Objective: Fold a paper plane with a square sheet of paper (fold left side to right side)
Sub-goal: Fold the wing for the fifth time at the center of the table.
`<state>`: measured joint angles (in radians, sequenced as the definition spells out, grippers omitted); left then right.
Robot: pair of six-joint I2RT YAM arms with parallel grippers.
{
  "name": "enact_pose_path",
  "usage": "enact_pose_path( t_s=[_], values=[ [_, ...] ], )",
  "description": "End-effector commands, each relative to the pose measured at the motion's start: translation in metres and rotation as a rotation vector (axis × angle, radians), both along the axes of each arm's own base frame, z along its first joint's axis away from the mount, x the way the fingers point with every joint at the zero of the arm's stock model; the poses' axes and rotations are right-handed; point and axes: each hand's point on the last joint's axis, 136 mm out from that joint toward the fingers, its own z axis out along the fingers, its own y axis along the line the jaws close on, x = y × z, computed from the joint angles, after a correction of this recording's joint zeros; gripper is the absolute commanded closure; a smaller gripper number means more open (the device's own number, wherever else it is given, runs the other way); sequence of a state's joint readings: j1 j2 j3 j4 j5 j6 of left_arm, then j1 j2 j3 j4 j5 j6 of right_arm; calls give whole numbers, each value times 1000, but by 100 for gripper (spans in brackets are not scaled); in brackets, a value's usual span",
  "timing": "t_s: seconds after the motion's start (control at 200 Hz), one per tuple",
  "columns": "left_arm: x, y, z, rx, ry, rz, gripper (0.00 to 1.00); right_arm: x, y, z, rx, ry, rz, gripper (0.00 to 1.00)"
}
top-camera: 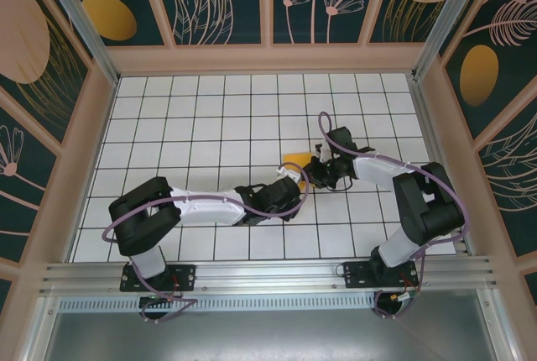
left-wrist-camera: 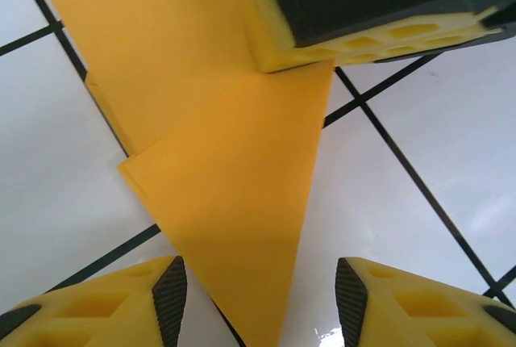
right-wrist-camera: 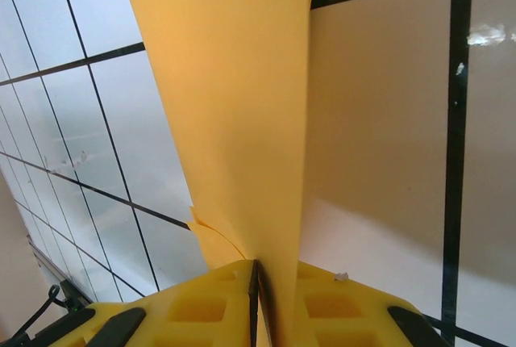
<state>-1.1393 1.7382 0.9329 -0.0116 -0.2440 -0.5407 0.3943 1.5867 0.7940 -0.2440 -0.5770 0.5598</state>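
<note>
The bright orange sheet of paper (top-camera: 297, 158) sits mid-table, folded into layers with a pointed tip (left-wrist-camera: 242, 226). My right gripper (right-wrist-camera: 256, 282) is shut on one edge of it, and the paper (right-wrist-camera: 242, 105) rises from between its yellow fingers. In the top view that gripper (top-camera: 321, 164) is just right of the sheet. My left gripper (left-wrist-camera: 260, 303) is open, its pads (left-wrist-camera: 169, 298) apart on either side of the pointed tip without touching it. From above, the left gripper (top-camera: 293, 179) reaches in over the sheet's near edge. A right finger (left-wrist-camera: 363, 32) shows at the top of the left wrist view.
The white grid-tiled table (top-camera: 210, 117) is walled on three sides by patterned panels (top-camera: 222, 0). An aluminium rail (top-camera: 268, 277) runs along the near edge by the arm bases. Both arms meet at the middle right of the table.
</note>
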Motion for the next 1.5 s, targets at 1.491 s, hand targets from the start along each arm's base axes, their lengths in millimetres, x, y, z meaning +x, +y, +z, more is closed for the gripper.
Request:
enact_pose_path(
  t_s=[1.491],
  values=[
    [2,-6,-9,45,-50,-49,49,2,7,12,55,36,-16,83]
  ],
)
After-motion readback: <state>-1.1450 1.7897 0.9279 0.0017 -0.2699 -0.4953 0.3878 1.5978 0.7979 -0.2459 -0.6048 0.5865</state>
